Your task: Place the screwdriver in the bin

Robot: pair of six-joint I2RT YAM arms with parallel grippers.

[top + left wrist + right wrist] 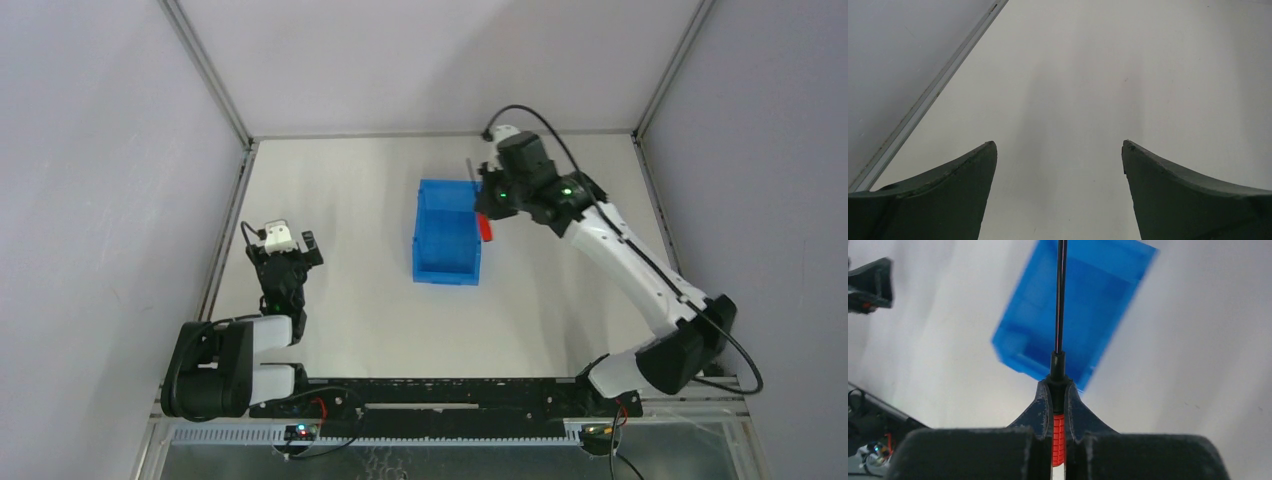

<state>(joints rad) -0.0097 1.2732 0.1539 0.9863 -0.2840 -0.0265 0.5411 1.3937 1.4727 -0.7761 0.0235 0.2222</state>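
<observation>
Screwdriver [1057,365] pinched in R pincer [1058,388], beside bin [447,272] rim, L pincer [1059,148] spread

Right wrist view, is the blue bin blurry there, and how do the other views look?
Right wrist view: yes, the bin looks smeared, while the screwdriver and the right gripper shut on it look crisp. Top external view: sharp except for the blurred right arm and gripper, evenly lit, faint shadows. Left wrist view: the open left gripper is sharp, a soft shadow on the table.
</observation>
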